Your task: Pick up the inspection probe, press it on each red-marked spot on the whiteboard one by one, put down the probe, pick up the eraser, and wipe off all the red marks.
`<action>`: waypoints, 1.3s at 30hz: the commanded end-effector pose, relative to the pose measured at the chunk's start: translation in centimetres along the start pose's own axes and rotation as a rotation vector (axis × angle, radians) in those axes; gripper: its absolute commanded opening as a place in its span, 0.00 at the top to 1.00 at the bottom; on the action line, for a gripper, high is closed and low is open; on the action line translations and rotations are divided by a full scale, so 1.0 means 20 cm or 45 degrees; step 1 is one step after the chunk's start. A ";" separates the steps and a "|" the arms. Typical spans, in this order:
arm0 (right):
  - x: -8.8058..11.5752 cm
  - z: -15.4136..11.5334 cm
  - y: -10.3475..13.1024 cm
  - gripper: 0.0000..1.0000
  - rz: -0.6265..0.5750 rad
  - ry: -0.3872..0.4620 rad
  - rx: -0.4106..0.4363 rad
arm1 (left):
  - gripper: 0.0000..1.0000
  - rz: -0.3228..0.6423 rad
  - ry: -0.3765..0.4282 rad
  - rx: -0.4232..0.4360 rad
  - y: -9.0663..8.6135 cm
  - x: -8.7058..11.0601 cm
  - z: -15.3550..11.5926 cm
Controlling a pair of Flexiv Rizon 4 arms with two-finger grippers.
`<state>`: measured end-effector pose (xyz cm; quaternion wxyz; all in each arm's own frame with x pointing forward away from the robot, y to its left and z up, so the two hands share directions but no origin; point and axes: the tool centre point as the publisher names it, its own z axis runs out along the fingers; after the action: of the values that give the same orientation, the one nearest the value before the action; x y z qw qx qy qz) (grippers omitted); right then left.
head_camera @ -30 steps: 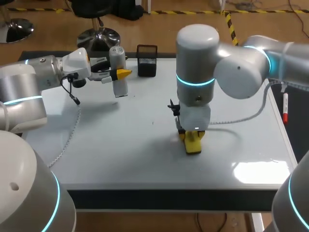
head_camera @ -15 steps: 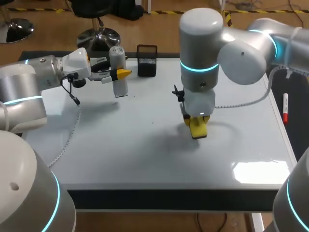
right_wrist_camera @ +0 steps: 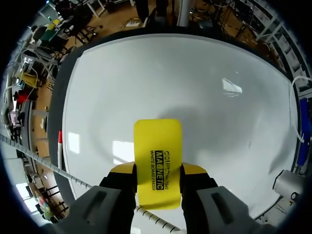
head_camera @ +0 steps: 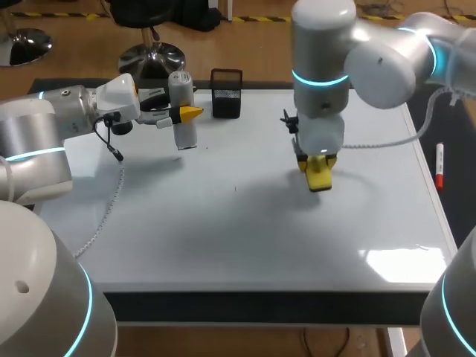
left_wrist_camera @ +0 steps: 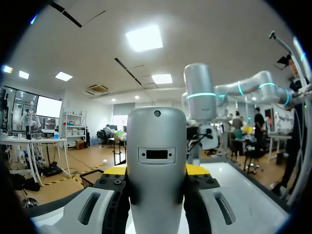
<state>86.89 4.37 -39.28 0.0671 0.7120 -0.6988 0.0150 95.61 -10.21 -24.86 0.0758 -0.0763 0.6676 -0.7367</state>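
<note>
My left gripper (head_camera: 186, 113) hovers over the whiteboard's (head_camera: 223, 223) far left part, shut on the grey-white inspection probe (head_camera: 181, 110), which it holds upright. In the left wrist view the probe (left_wrist_camera: 156, 165) fills the gap between the yellow fingertips (left_wrist_camera: 115, 170). My right gripper (head_camera: 318, 169) points down at the board right of the middle, shut on the yellow eraser (head_camera: 320, 178). The right wrist view shows the eraser (right_wrist_camera: 157, 161) clamped between both fingers, low over the whiteboard (right_wrist_camera: 195, 83). I see no red marks on the board, only a tiny dark speck (head_camera: 236, 189).
A black mesh pen holder (head_camera: 226, 93) stands at the board's far edge beside the probe. A red marker (head_camera: 439, 166) lies on the strip right of the board, also seen as the marker (right_wrist_camera: 60, 141) in the right wrist view.
My right arm has carried the eraser away from the front middle of the board toward the far right. The left arm and the probe have not moved.
</note>
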 end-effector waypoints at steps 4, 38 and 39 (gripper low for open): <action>0.08 -0.01 -0.18 1.00 -0.009 0.016 -0.026 | 1.00 0.001 0.001 0.003 0.00 0.00 0.00; -0.01 -0.06 -1.02 1.00 0.013 -0.086 -0.102 | 1.00 0.001 0.001 0.003 0.00 0.00 0.00; -0.01 -0.05 -1.03 1.00 0.013 -0.094 -0.103 | 1.00 0.001 0.001 0.003 0.00 0.00 0.00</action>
<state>105.81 4.65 -39.13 0.0411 0.7067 -0.7062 -0.0124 95.61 -10.22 -24.85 0.0758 -0.0763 0.6676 -0.7367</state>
